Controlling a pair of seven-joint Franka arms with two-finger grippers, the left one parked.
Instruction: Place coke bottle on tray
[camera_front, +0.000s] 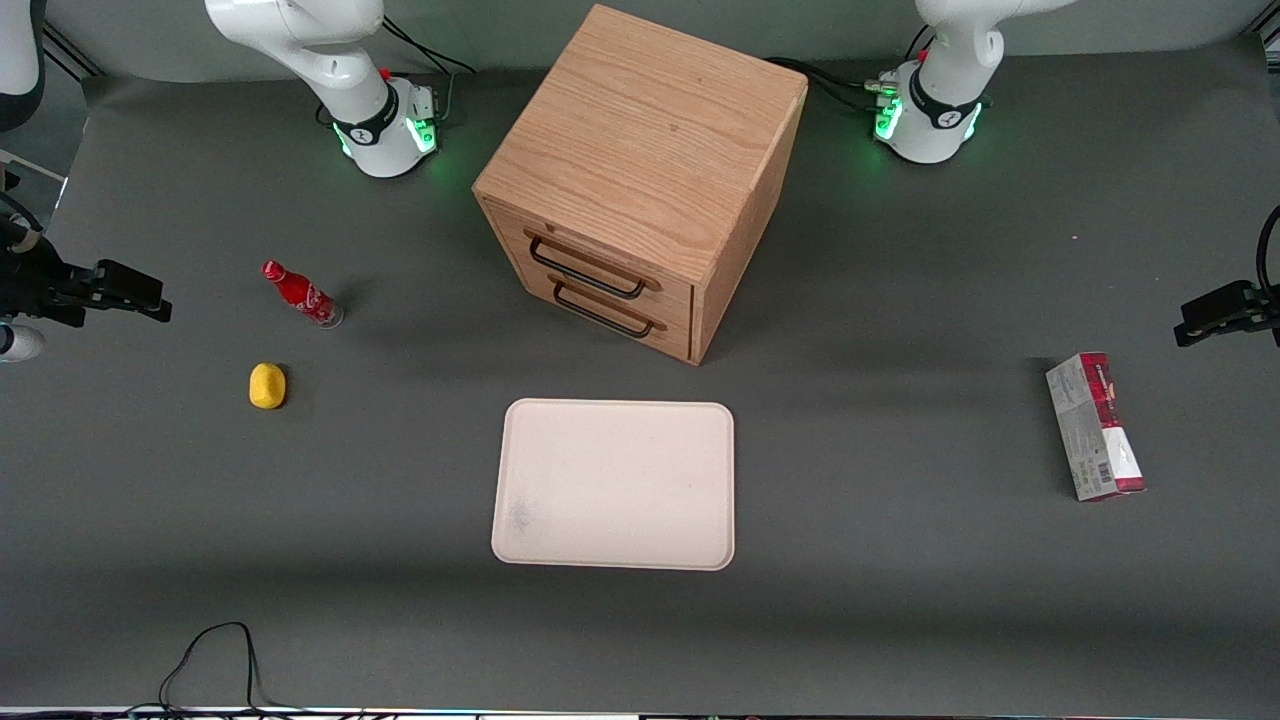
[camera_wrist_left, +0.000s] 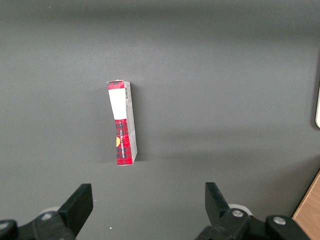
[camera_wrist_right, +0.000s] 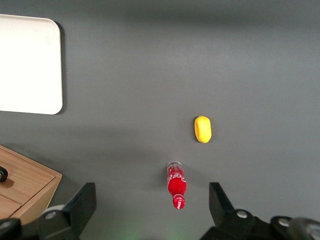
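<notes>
Nothing of the task is done yet, as I judge it; the bottle (camera_front: 301, 293) stands upright on the table (camera_front: 900, 620) toward my working end, and the tray (camera_front: 614, 484) lies bare near the middle, well apart from it; the tray sits nearer the front camera than the drawer cabinet (camera_front: 640, 180), in front of its two drawers.

My gripper (camera_wrist_right: 152, 212) hangs high above the table, fingers (camera_wrist_right: 85, 200) spread wide and holding nothing; seen from my wrist the bottle (camera_wrist_right: 176, 186) shows between them but far below, so I am over it and not on it.

A yellow thing (camera_front: 267, 386) lies near the bottle, a little nearer the front camera; it is apart from the bottle and should not hinder a grasp, though I would mind it on the way down; a carton (camera_front: 1095, 427) lies toward the parked arm's end and plays no part.

What is left is everything: descend, close on the bottle, lift, carry it over to the tray, set it upright and let go; the bottle is slim and could tip.
</notes>
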